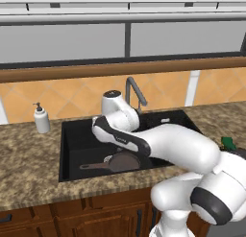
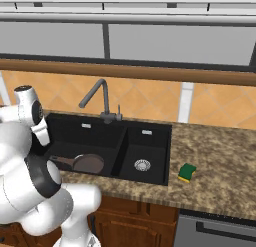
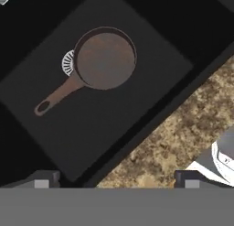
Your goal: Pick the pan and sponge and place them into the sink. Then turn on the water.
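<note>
Down in the sink's (image 2: 150,163) large basin lay the pan (image 3: 105,58), flat, bowl partly over the drain (image 3: 67,62), its long axis along the basin floor with the handle pointing away from the divider. Sponge (image 2: 188,172) sat on the surface just beside the sink's small basin, still to fetch. Pincer (image 3: 114,184) hung above the large basin, spread wide, holding nothing. Best next: lift clear of the rim, swing over the small basin, approach sponge from straight above.

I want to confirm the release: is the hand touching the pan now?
Apart. In the hand view the pan lies on the sink floor, well beyond the open hand, with bare sink floor between them.
</note>
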You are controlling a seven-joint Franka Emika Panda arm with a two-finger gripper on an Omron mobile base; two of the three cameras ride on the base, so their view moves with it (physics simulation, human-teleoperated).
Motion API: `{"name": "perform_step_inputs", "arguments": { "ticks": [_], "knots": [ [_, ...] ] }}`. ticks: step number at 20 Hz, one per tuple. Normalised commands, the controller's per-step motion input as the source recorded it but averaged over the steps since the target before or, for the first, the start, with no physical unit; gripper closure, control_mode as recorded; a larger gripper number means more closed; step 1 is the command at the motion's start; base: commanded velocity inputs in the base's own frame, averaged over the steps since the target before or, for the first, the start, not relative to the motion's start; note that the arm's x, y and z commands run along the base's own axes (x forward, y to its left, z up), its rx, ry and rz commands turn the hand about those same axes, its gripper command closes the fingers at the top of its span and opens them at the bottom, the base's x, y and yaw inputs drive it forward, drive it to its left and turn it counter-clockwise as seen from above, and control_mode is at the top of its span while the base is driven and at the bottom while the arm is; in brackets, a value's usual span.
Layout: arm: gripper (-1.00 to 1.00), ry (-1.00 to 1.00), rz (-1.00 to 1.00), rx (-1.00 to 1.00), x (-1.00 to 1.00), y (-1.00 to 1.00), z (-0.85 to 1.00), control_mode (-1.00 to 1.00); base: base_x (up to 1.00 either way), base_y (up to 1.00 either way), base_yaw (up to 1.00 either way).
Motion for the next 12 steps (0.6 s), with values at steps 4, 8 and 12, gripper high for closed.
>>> {"name": "perform_step_inputs", "arguments": {
  "ticks": [4,8,12],
  "knots": [
    [-1.00,0.00,0.73,-0.03,-0.37,-0.24,0.44,-1.00,0.00,0.00,0.00],
    [-1.00,0.05,0.70,0.00,-0.10,-0.22,0.35,-1.00,0.00,0.00,0.00],
    [-1.00,0.12,0.31,0.00,0.00,-0.18,0.01,-1.00,0.00,0.00,0.00]
  ]
}}
